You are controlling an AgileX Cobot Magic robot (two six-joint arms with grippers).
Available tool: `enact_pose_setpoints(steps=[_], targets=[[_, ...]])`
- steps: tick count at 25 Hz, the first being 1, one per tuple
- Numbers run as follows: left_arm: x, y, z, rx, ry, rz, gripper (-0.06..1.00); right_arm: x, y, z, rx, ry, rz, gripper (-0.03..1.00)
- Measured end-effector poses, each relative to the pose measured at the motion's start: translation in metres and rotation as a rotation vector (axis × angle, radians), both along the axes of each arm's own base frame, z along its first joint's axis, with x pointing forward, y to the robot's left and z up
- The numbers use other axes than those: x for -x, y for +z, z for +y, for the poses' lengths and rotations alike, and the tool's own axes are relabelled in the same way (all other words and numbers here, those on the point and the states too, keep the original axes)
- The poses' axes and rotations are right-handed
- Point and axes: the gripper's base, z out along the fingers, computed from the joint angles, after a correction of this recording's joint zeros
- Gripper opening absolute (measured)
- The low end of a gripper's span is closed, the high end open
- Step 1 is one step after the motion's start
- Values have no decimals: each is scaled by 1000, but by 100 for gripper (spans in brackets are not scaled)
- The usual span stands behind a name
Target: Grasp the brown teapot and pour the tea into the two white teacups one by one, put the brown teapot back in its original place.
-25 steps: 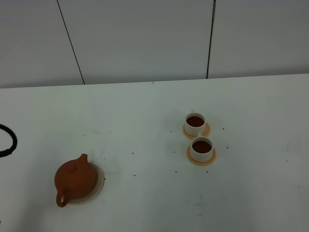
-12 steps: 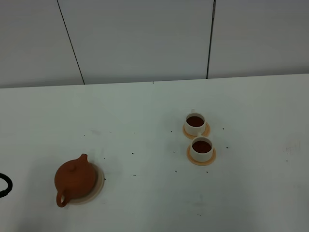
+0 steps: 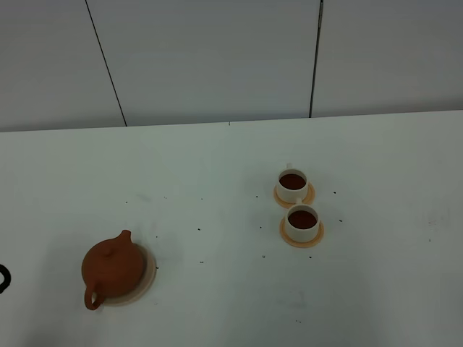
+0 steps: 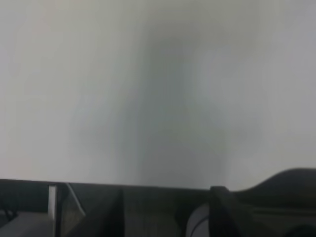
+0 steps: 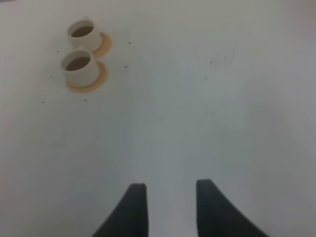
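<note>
The brown teapot [image 3: 112, 269] stands on its pale beige coaster [image 3: 150, 269] at the front left of the table, spout to the back, handle to the front. The two white teacups [image 3: 292, 183] [image 3: 302, 221] stand on orange saucers right of centre, both holding dark tea [image 3: 302, 218]. They also show in the right wrist view [image 5: 82, 32] [image 5: 79, 66]. My right gripper [image 5: 168, 186] is open and empty, high over bare table, far from the cups. The left wrist view is blurred, and no left fingers show clearly. Neither gripper shows in the high view.
A small piece of black loop [image 3: 2, 278] shows at the left edge of the high view. The white table [image 3: 217, 303] has small dark specks around the cups and teapot. A grey panelled wall [image 3: 217, 58] stands behind the table.
The black loop at the left edge has slid down and outward, almost out of the high view. Teapot and cups have not moved.
</note>
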Motion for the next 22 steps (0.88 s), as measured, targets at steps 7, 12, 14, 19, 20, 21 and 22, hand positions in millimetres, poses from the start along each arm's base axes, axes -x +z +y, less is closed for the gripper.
enact_pose_setpoints(steps=[7, 12, 14, 19, 20, 21, 22], targets=[[28, 14, 6, -12, 80, -197, 46, 0, 0, 0, 1, 0, 0, 24], [50, 20, 4, -22, 71, -346, 46, 0, 0, 0, 1, 0, 0, 24], [59, 22, 3, -21, 67, -404, 46, 0, 0, 0, 1, 0, 0, 24], [77, 21, 0, -21, 43, -517, 46, 0, 0, 0, 1, 0, 0, 24], [80, 21, 0, -24, 40, -536, 46, 0, 0, 0, 1, 0, 0, 24], [82, 21, 0, -25, 38, -552, 46, 0, 0, 0, 1, 0, 0, 24], [85, 21, 0, -26, 37, -572, 46, 0, 0, 0, 1, 0, 0, 24]])
